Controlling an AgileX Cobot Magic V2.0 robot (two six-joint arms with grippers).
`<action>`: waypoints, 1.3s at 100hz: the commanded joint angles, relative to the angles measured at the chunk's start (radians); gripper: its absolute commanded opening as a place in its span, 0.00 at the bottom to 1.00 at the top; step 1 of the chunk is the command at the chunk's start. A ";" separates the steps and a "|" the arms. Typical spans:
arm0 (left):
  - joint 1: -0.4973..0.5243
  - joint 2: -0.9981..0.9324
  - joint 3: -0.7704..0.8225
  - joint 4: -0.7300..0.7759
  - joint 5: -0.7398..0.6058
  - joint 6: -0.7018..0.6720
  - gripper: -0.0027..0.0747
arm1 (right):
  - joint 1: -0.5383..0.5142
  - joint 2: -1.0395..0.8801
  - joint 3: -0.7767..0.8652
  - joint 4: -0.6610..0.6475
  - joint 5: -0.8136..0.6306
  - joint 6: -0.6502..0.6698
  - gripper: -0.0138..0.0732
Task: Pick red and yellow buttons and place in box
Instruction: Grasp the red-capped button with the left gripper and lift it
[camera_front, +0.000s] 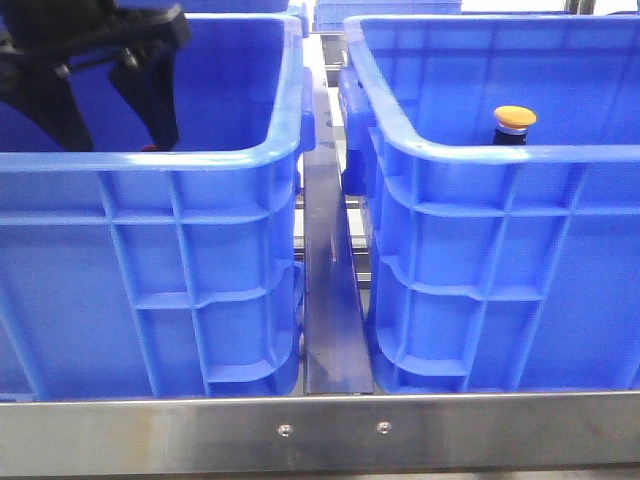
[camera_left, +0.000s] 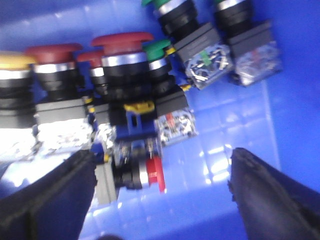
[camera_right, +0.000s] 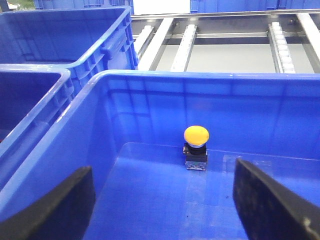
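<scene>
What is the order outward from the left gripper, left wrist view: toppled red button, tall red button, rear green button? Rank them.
1. Toppled red button, just ahead of the left gripper.
2. Tall red button, mid-cluster.
3. Rear green button, behind the cluster.

The front view sits low and close, facing forward at the ribbed outer walls of two bright blue plastic crates, left crate and right crate, with a steel rail along the frame's bottom. The left wrist view looks steeply down, very near a cluster of push buttons. The right wrist view looks forward into the right crate; it shares the yellow-capped button with the front view.
</scene>
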 joint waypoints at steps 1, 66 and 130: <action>0.002 -0.007 -0.043 -0.002 -0.032 -0.015 0.70 | -0.004 -0.002 -0.026 -0.002 -0.051 -0.007 0.84; 0.024 0.076 -0.058 0.000 -0.108 -0.015 0.38 | -0.004 -0.002 -0.026 -0.002 -0.051 -0.007 0.84; -0.033 -0.138 -0.058 0.002 -0.155 -0.015 0.15 | -0.004 -0.002 -0.026 -0.002 -0.054 -0.007 0.84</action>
